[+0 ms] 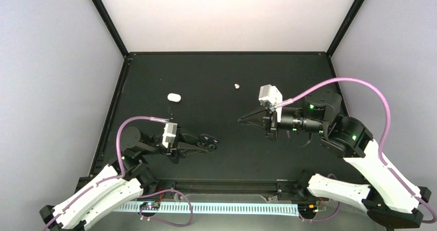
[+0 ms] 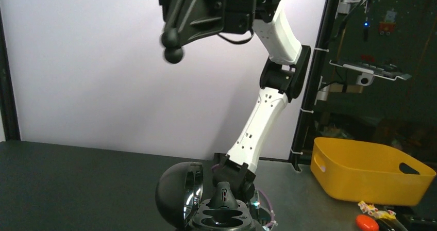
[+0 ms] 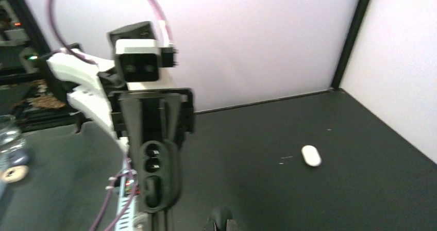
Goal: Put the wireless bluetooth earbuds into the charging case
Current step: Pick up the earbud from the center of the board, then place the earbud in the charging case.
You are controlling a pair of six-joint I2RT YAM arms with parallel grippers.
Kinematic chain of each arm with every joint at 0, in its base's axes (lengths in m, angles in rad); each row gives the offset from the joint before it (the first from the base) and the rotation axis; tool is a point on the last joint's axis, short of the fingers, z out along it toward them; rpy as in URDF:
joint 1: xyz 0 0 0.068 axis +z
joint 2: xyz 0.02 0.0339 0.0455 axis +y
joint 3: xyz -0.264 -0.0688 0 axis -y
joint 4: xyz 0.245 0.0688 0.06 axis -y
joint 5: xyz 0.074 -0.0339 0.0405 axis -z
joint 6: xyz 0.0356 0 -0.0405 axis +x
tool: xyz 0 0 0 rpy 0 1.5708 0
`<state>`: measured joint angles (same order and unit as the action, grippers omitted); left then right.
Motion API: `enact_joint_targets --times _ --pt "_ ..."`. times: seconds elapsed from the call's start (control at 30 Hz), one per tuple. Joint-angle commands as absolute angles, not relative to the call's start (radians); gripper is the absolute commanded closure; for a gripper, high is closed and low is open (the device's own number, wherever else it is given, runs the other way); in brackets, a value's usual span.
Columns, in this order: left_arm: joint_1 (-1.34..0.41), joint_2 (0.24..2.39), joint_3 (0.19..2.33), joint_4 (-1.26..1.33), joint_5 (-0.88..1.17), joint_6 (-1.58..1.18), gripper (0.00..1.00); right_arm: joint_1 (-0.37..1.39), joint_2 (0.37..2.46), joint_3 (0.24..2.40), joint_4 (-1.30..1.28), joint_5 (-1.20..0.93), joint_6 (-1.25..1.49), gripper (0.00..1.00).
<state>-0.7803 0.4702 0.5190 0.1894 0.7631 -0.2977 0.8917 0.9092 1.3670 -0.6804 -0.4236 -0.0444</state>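
My left gripper (image 1: pixel 205 142) is shut on the open black charging case (image 2: pixel 221 215), whose domed lid (image 2: pixel 172 195) is swung to the left. One black earbud (image 2: pixel 222 194) stands in the case's rear well, and the front wells show hollow. My right gripper (image 1: pixel 241 120) hovers up and to the right of the case. It is shut, with a small dark rounded bud (image 2: pixel 174 54) at its tips, also low in the right wrist view (image 3: pixel 220 216). A tiny white earbud (image 1: pixel 236 86) lies on the mat farther back.
A white oval piece (image 1: pixel 174 97) lies on the black mat at the back left, also in the right wrist view (image 3: pixel 311 155). Black frame posts and pale walls close in the mat. A yellow bin (image 2: pixel 371 169) stands beyond the table.
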Motion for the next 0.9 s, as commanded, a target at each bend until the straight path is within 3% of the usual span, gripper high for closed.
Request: enact_joint_targets --times 0.0,0.17,0.33,0.87 --pt "-0.785 0.503 0.566 0.263 0.812 -0.31 0.98 0.949 0.942 1.447 -0.782 -0.517 -0.071 0.99" --pt "-0.788 0.528 0.566 0.291 0.82 -0.322 0.98 1.114 0.991 1.464 -0.751 -0.395 -0.086 0.99" --pt "-0.791 0.524 0.563 0.295 0.821 -0.324 0.98 1.163 1.001 1.434 -0.65 -0.405 -0.083 0.99" --pt "-0.793 0.502 0.56 0.246 0.799 -0.298 0.98 1.287 1.155 1.518 -0.7 -0.238 -0.117 0.99"
